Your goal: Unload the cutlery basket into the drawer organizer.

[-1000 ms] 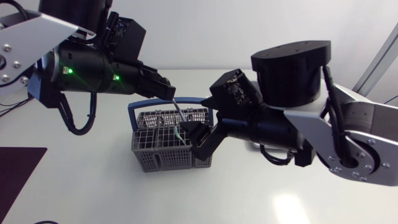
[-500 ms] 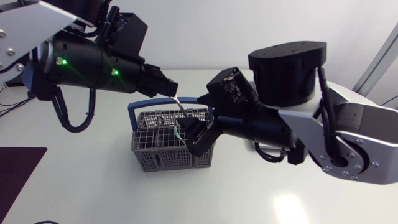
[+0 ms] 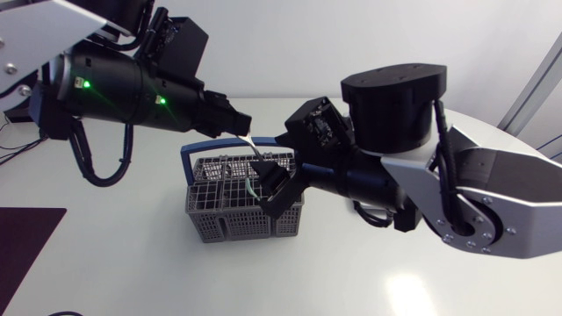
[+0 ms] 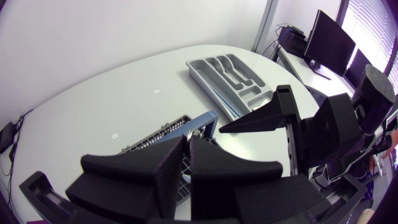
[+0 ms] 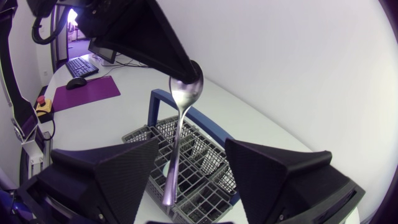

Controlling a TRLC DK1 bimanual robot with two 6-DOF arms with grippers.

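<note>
A metal spoon (image 5: 177, 140) hangs upright over the grey cutlery basket (image 3: 211, 224) with the blue handle (image 3: 187, 162). My left gripper (image 3: 239, 125) is shut on the spoon's bowl (image 5: 185, 88) from above. My right gripper (image 5: 189, 183) is open, with the spoon's handle between its fingers (image 5: 106, 174) and clear of both. In the head view the right gripper (image 3: 272, 186) is just above the basket's right half. The grey drawer organizer (image 4: 205, 78) lies past the basket (image 4: 155, 134), ahead of the left gripper (image 4: 188, 163).
More cutlery stands in the basket compartments (image 3: 250, 189). A dark purple mat (image 3: 26, 241) lies at the table's left edge. Bare white table surrounds the basket, between it and the organizer too.
My right gripper's fingers have drawn closer together around the spoon handle, and the right arm has shifted slightly left. The left arm has kept its height with the spoon.
</note>
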